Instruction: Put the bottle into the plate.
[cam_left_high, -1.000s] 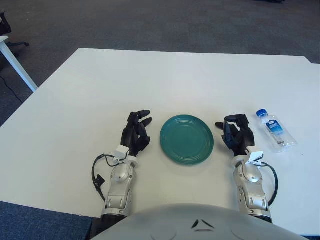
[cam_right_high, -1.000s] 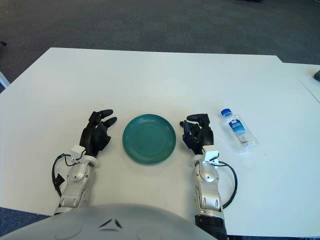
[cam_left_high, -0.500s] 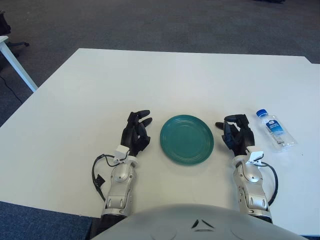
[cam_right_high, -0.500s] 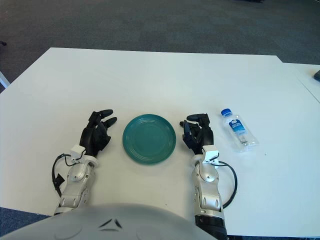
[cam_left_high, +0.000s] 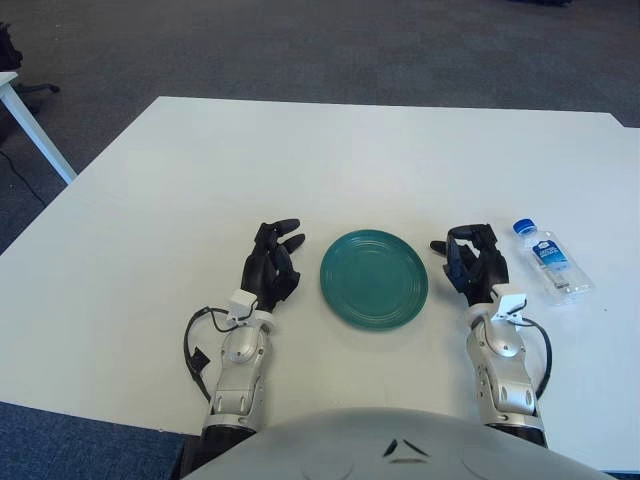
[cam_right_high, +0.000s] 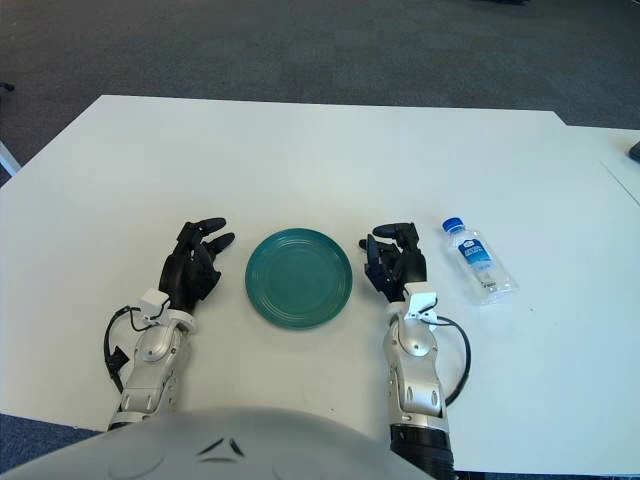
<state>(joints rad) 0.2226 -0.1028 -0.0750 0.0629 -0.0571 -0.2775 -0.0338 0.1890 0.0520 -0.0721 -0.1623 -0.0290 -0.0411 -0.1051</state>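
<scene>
The right robot hand (cam_left_high: 474, 265) sits just right of the plate (cam_left_high: 374, 279), between the plate and the bottle (cam_left_high: 548, 262). Its dark fingers (cam_left_high: 463, 240) are loosely curled but spread apart, and they close on nothing; the palm faces roughly toward the plate. It touches neither the plate nor the bottle, with a strip of bare white counter (cam_left_high: 330, 160) showing on each side of it. Its silver forearm runs back toward the robot's body at the bottom edge of the view.

The left robot hand (cam_left_high: 272, 262) shows just left of the plate, fingers likewise relaxed and parted, holding nothing.

The plate is a round teal dish with concentric ridges, lying flat on the counter between the two hands.

The bottle lies on its side on the counter, to the right of the plate and beyond the right robot hand, clear of both. It is a small clear plastic bottle with a blue cap (cam_left_high: 523, 226) and a blue and white label. Its long axis runs mostly front to back with a slight slant: the capped end points away from the robot and a little toward the plate, while the base points toward the robot and a little further right.
</scene>
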